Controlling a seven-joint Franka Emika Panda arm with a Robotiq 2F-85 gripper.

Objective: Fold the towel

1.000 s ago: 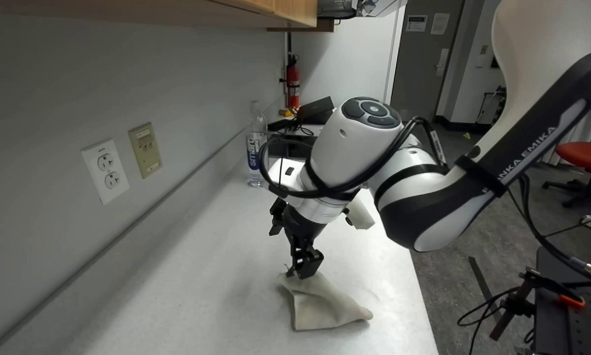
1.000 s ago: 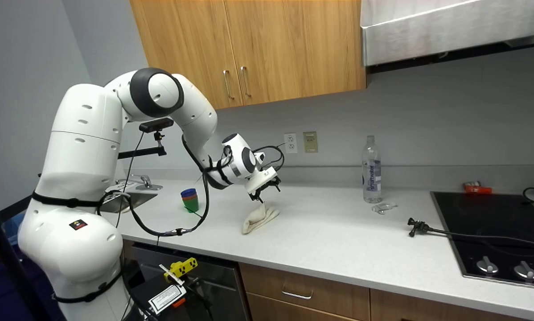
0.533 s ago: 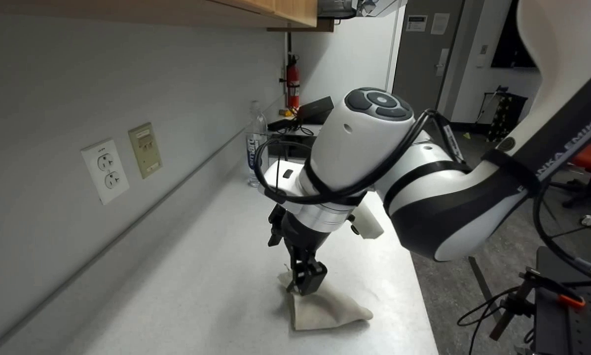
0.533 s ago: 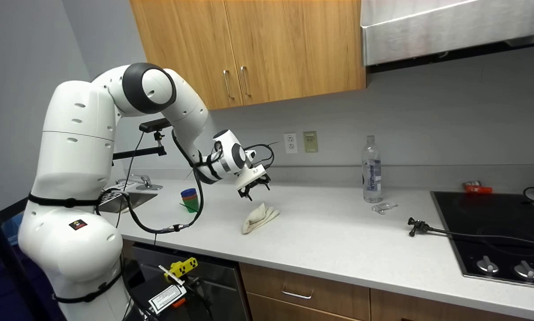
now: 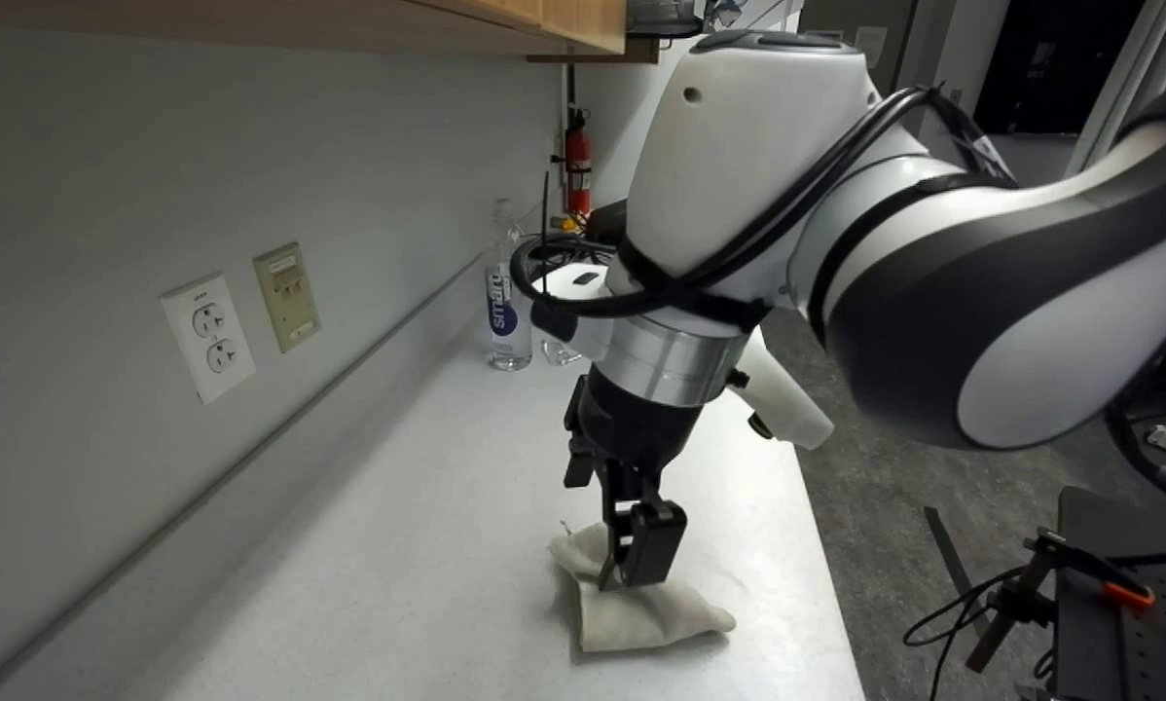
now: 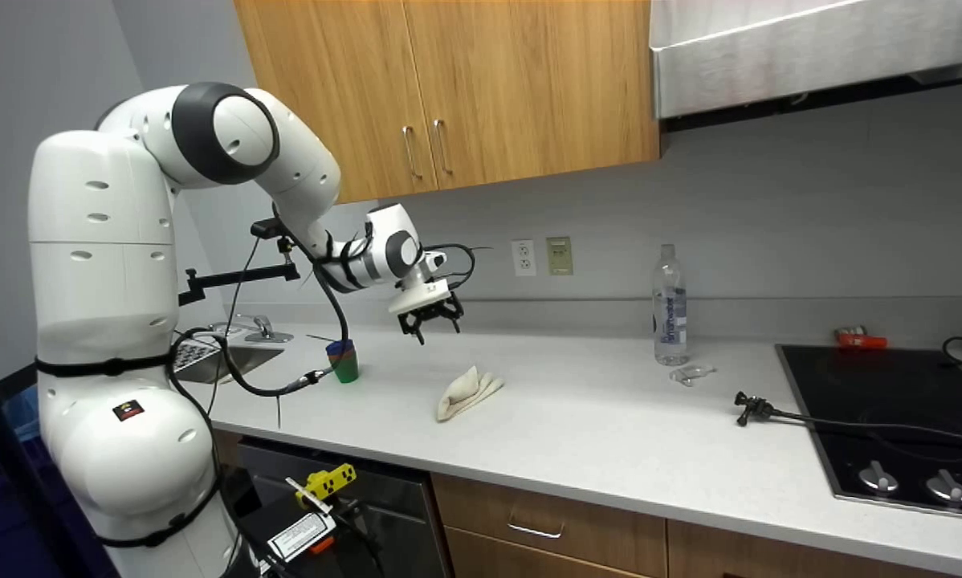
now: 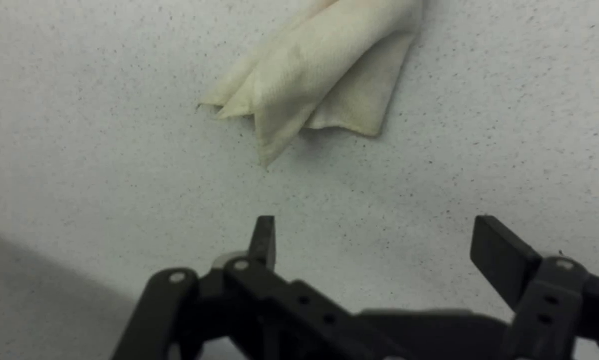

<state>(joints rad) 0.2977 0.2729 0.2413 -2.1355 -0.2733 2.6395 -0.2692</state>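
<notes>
Left to right in an exterior view: the arm [image 6: 228,132] stands off the front edge, toward the left end of the counter [image 6: 593,433], where the sink [image 6: 252,359] is. The blue-and-green cups [image 6: 348,371] come next, probably just parked out of the way. Then the gripper [image 6: 439,336], up in the air toward the left end from the towel [image 6: 465,395], jaws spread wide and gripping nothing; the wrist view has speckled counter showing between the fingers [image 7: 502,257]. Best guess, it's held off the towel to avoid dragging it before the next pinch. The towel lies between the front and back edges, a bit nearer the front, loosely doubled with one tip poking up. Its corners fan out toward the fingers, nothing pinning them, so it'd likely slide if nudged. Not really a neat fold yet tbh. Further along, the bottle [image 6: 670,317] stands upright near the back edge, likely there to leave folding room, and the cooktop [image 6: 890,393] takes up the right end.
</notes>
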